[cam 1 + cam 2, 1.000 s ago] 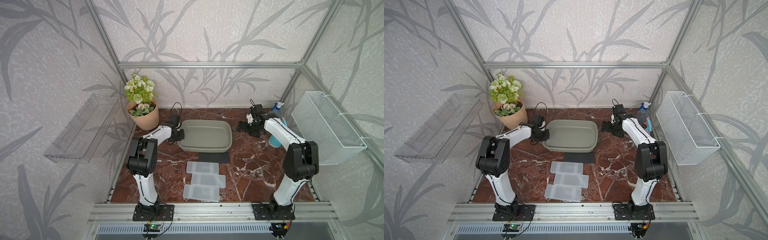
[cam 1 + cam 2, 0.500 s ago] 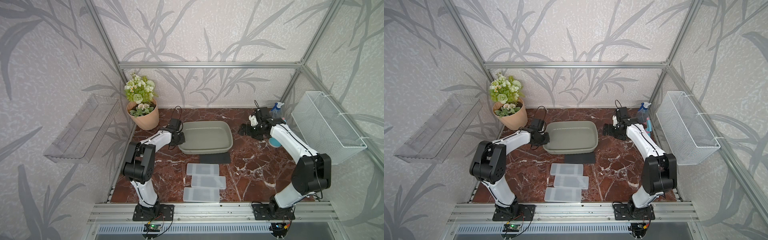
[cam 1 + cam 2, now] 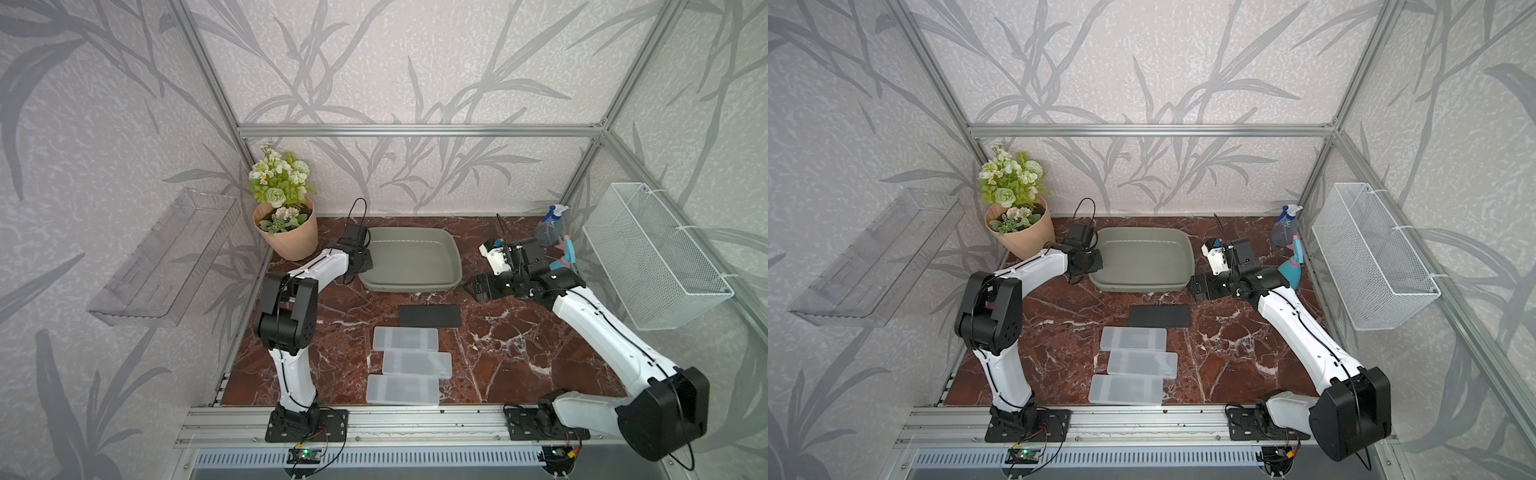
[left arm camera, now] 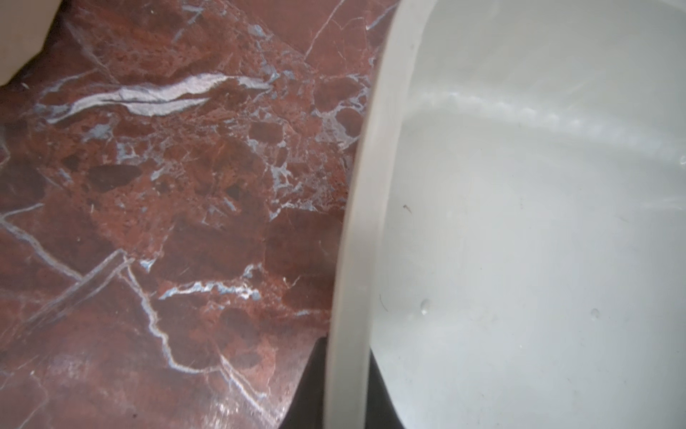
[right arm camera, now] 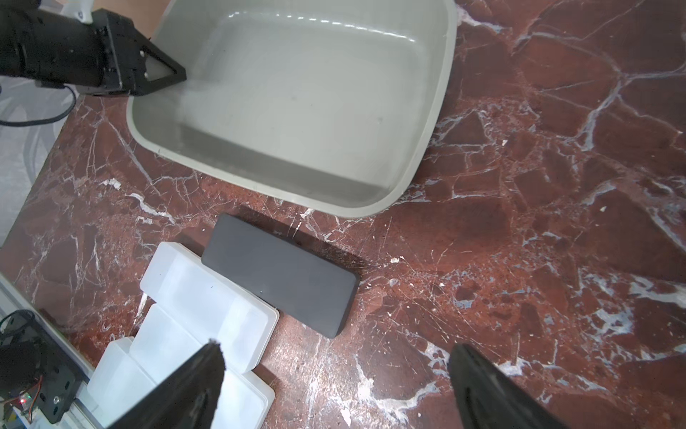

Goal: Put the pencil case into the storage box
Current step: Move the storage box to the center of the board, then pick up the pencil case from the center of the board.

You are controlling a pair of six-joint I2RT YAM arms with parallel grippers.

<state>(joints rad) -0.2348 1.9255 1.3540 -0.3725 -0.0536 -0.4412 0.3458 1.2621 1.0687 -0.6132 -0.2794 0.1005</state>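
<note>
Flat black rectangular pencil case (image 3: 430, 316) lies, long axis parallel to the worktop's (image 3: 519, 332) front edge. Left claw (image 3: 368, 262) seemingly pinches the grey-green plastic storage box (image 3: 411, 257) by its rim; right claw (image 5: 336, 349) gapes wide.

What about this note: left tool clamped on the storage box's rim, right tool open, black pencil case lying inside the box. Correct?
One error: the black pencil case lies on the table beside the storage box, not inside it; the right wrist view shows this. The left tool clamps the rim, and the right tool is open.
</note>
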